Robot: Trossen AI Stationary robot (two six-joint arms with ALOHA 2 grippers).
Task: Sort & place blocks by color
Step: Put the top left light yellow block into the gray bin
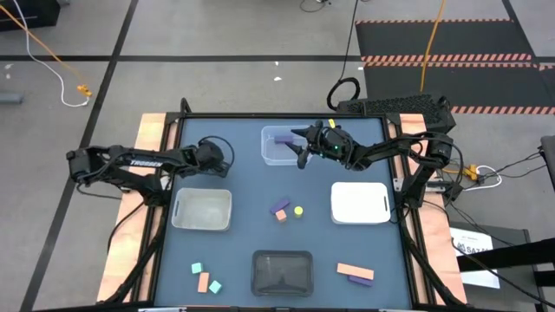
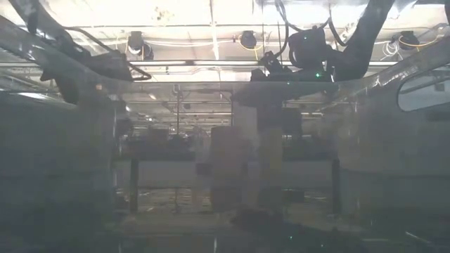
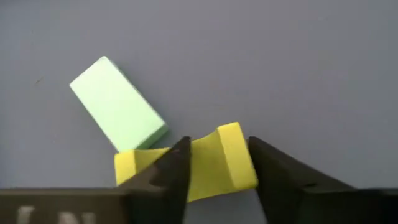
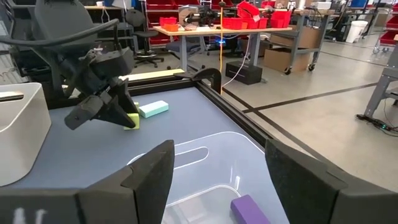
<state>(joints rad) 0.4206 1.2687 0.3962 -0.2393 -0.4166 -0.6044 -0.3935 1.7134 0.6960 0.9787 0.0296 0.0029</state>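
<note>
- High view: the right gripper (image 1: 301, 149) hangs over the clear tray (image 1: 276, 154) at the table's far side, with a purple block (image 1: 284, 138) lying in that tray. The left gripper (image 1: 227, 161) sits low near the tray's left side. More blocks lie mid-table (a purple and orange pair (image 1: 279, 209) beside a yellow one (image 1: 298, 211)), others at the near corners.
- Low view: hazy; both arms show only along the top, nothing on the table readable.
- Left wrist view: fingers straddle a yellow block (image 3: 211, 165), touching or nearly so (whether they are pressing on it I cannot tell); a green block (image 3: 118, 112) lies just beside it.
- Right wrist view: jaws spread wide and empty above the clear tray (image 4: 205, 155), purple block (image 4: 250, 208) inside; the left gripper (image 4: 127, 115) is down at the yellow block (image 4: 132, 120), with the green block (image 4: 153, 109) beside it.
</note>
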